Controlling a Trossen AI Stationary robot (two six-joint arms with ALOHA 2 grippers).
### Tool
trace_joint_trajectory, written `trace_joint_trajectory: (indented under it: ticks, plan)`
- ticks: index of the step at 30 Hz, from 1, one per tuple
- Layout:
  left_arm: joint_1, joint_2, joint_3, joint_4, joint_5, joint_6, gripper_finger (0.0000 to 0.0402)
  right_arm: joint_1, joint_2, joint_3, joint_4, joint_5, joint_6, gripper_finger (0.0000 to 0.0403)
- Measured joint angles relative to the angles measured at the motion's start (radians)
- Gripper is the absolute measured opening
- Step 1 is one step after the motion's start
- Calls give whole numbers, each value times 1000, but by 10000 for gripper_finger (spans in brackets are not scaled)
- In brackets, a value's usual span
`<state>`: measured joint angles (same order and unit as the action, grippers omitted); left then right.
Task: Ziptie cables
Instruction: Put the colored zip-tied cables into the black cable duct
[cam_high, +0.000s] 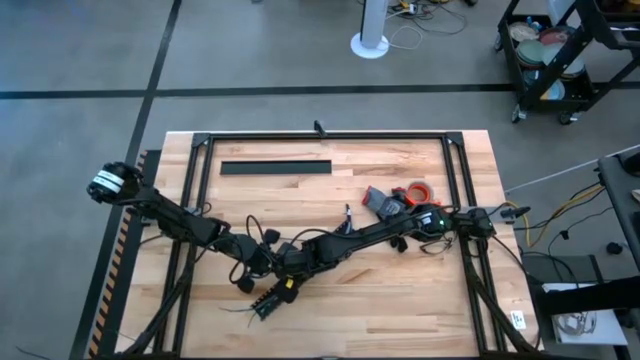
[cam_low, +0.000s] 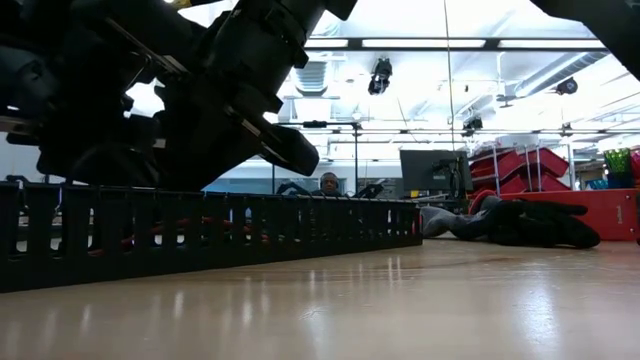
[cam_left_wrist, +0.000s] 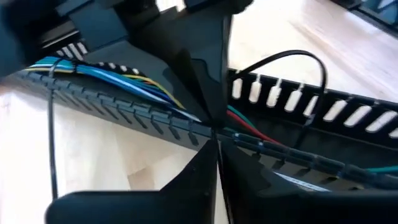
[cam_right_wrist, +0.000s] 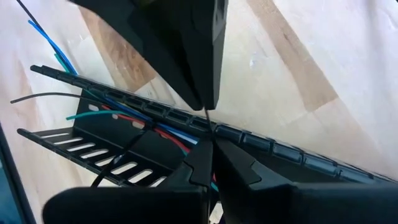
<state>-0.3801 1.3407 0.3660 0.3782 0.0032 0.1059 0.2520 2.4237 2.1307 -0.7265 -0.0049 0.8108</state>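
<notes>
Toward 7 o'clock on the table (cam_high: 400, 290) both arms meet over the duct (cam_high: 265, 302). The cables (cam_left_wrist: 124, 78), blue, yellow, red and green, already lie along its channel. One ziptie (cam_left_wrist: 51, 124) seems to wrap the bundle near one end with its tail hanging free, and a second thin dark strip (cam_left_wrist: 292, 55) arches up over the comb teeth, not pulled down. The left gripper (cam_left_wrist: 214, 142) and right gripper (cam_right_wrist: 204, 149) are both clenched, tips almost touching just above the duct wall. A fine dark strand runs between them, probably a ziptie, though I can't confirm what either pinches. My read is that I'm partway through: cables laid, one tie on, at least one more to cinch, and the tails untrimmed.

Pale wood planks make up the surface. A spare duct (cam_high: 275, 167) lies at 11 o'clock and a red tape roll (cam_high: 418, 189) at 2. Beyond the table the floor is grey, with a white post base (cam_high: 369, 44) at 12, a cart (cam_high: 560, 50) at 1, and a seated person (cam_low: 329, 183) far off.
</notes>
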Motion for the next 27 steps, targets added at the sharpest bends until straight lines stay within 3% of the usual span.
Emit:
trace_joint_trajectory:
  ticks: [27]
  plan:
    - [-2,73,-1,40,42,-10,0,4,21,7,2,-111,-19,0]
